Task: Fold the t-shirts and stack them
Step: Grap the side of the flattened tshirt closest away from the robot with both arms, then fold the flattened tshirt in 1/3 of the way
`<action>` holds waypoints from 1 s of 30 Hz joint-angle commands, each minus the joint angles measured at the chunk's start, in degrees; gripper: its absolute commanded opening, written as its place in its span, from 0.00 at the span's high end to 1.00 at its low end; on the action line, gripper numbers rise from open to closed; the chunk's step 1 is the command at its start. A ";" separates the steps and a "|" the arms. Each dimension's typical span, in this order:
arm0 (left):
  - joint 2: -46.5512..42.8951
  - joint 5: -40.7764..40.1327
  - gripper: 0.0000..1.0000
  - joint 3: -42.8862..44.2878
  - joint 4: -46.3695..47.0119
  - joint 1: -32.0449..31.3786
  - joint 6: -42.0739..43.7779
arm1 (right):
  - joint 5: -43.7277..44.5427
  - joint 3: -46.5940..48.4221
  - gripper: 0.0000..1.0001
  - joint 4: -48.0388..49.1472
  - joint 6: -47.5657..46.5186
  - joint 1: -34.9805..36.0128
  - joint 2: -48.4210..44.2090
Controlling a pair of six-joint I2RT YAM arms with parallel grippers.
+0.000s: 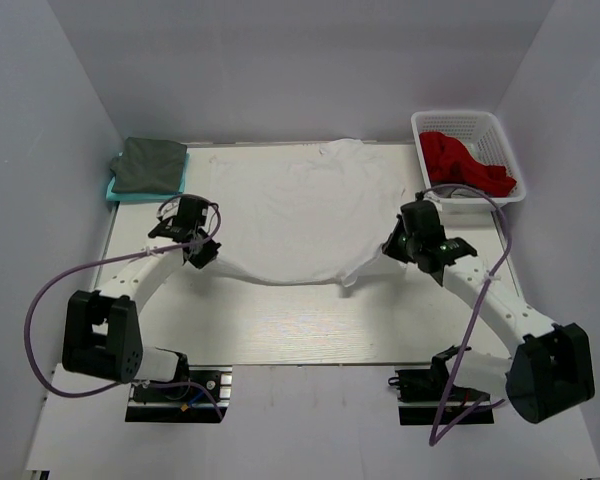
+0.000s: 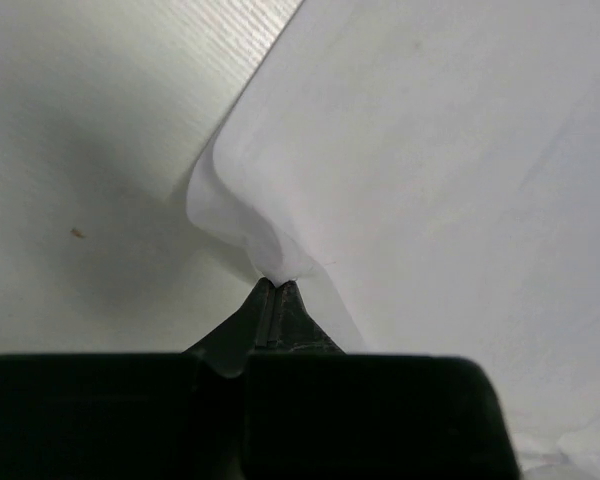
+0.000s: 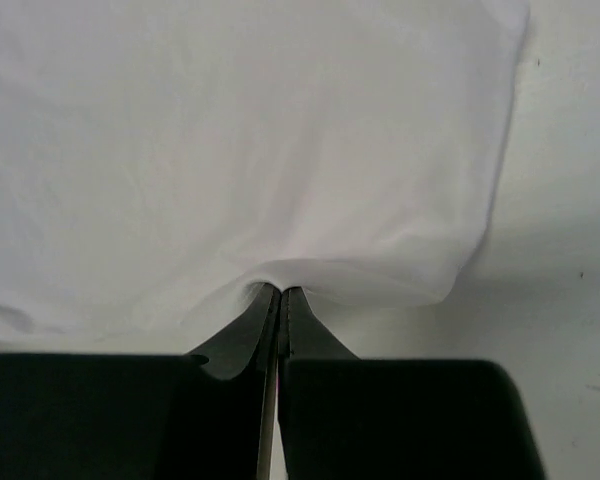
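A white t-shirt (image 1: 300, 205) lies spread across the middle of the table, collar at the right edge. My left gripper (image 1: 202, 250) is shut on its near left corner; the left wrist view shows the cloth (image 2: 430, 170) pinched at the fingertips (image 2: 278, 284). My right gripper (image 1: 398, 240) is shut on its near right edge; the right wrist view shows the cloth (image 3: 260, 150) pinched at the tips (image 3: 281, 290). The near edge sags between the two grippers. A dark grey-green folded shirt (image 1: 148, 164) lies on a teal one (image 1: 140, 193) at far left. Red cloth (image 1: 465, 165) fills the basket.
A white plastic lattice basket (image 1: 432, 128) stands at the far right corner of the table. The bare wooden table (image 1: 310, 320) shows in front of the shirt. Purple cables loop from both arms. White walls enclose the table.
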 commanded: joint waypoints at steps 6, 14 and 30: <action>7.45 -0.67 1.00 8.86 -1.29 3.17 0.48 | 3.65 12.80 1.00 5.90 -2.61 -2.96 10.54; 16.13 -0.14 1.00 17.47 -0.16 5.98 2.50 | 1.37 22.65 1.00 7.48 -5.69 -5.33 21.88; 32.76 -3.92 0.14 34.69 1.17 7.66 4.08 | -1.28 54.29 0.68 6.25 -15.01 -8.06 54.40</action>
